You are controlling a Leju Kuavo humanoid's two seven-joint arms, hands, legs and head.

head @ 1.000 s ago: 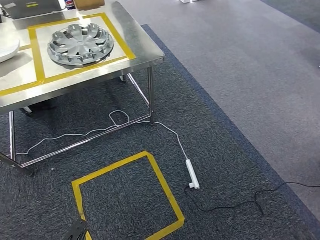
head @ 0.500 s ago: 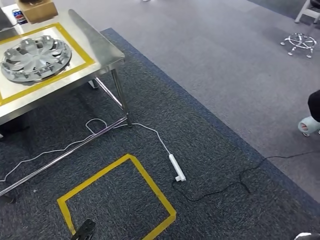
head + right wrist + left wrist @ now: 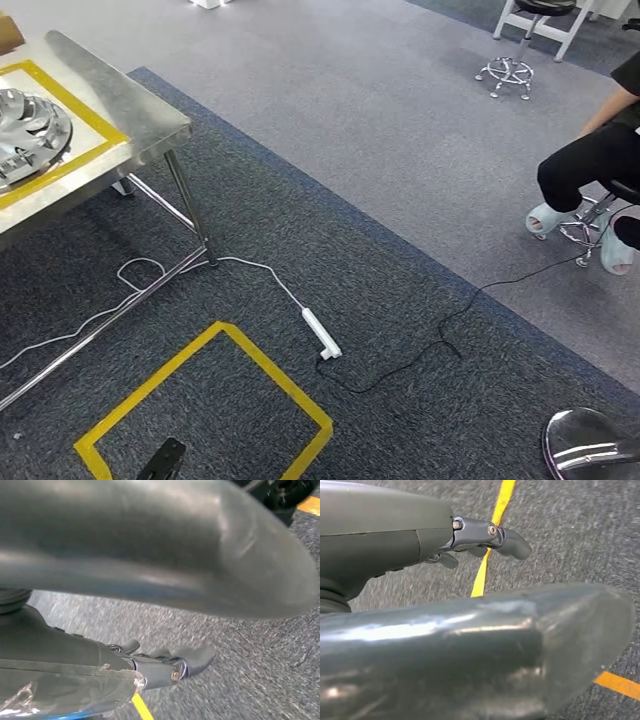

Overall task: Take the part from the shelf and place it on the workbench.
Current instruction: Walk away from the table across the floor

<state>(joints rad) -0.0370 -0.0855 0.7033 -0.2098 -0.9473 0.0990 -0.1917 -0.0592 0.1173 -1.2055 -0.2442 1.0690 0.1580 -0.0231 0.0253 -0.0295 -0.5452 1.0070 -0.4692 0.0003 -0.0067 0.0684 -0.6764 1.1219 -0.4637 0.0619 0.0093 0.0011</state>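
I see a hubcap (image 3: 26, 135) on the bench (image 3: 113, 110) at ten o'clock; no shelf ahead. Left hand (image 3: 486, 535) and right hand (image 3: 170, 662) hang empty, seemingly loose.

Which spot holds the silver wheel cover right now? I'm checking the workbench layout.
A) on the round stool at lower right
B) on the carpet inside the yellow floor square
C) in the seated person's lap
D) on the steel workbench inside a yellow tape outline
D: the wheel cover lies on the steel workbench, inside the yellow tape outline on its top.
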